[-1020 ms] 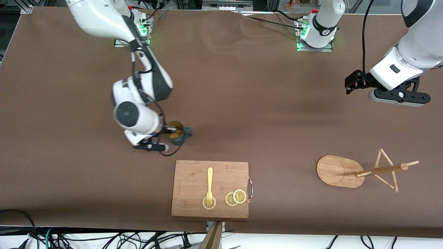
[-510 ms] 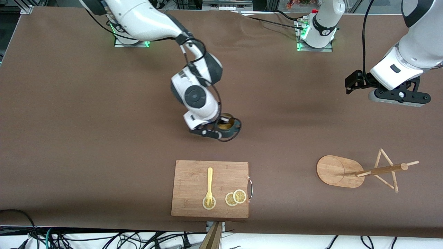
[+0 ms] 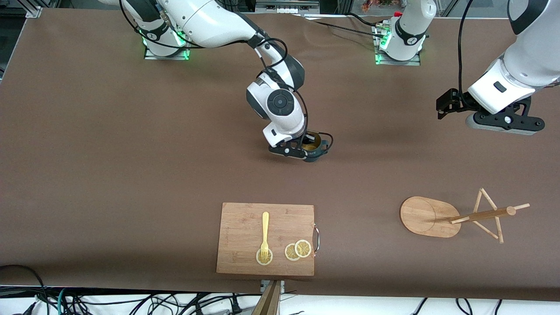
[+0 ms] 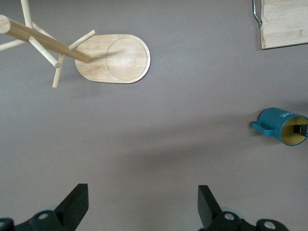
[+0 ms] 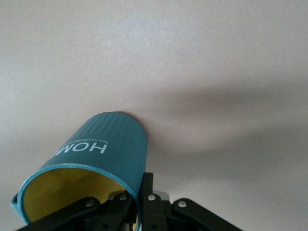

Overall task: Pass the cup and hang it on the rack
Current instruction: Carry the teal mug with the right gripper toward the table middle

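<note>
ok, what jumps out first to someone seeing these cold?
The right tool, shut on the rim of the teal cup, carrying it above the middle of the brown table. Next, the wooden rack standing toward the left arm's end, where the left tool waits open in the air. The cutting board with a fork and lemon slices sits nearest the camera.

From my front camera the right hand (image 3: pixel 306 148) covers most of the cup (image 3: pixel 316 151); I see only part of its rim. My right wrist view cuts the cup's mouth off at the edge. In the left wrist view the cutting board (image 4: pixel 285 23) beside the rack (image 4: pixel 113 58) runs out of frame.
</note>
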`<action>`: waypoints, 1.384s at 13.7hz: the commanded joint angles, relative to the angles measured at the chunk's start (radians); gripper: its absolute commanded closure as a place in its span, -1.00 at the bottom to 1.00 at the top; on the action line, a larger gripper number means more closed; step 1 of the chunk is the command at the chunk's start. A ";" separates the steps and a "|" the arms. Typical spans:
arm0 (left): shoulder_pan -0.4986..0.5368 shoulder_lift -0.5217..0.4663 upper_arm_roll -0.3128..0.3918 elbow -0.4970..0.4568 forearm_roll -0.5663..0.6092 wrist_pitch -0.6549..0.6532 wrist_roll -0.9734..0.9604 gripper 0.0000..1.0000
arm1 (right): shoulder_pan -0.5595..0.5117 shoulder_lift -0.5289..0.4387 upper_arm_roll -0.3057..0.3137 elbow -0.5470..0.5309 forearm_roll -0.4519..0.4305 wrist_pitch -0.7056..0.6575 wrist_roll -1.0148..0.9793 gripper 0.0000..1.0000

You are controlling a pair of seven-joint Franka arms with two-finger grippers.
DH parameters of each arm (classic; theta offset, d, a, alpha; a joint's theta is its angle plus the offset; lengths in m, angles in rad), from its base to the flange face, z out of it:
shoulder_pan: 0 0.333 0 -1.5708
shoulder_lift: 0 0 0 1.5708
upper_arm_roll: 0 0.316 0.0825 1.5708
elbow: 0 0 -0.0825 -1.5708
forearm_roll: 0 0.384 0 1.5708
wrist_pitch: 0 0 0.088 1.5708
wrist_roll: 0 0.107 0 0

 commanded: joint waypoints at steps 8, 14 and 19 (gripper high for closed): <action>0.000 -0.001 0.003 0.009 0.017 -0.003 0.028 -1.00 | 0.022 0.000 -0.002 0.029 0.003 -0.132 0.061 1.00; -0.005 0.001 0.001 0.007 0.022 -0.005 0.021 -1.00 | 0.019 -0.061 -0.005 0.030 -0.005 -0.132 0.051 -0.87; -0.005 0.010 -0.020 0.007 0.011 -0.043 0.026 -1.00 | -0.058 -0.194 -0.048 0.026 -0.008 -0.214 -0.013 -0.99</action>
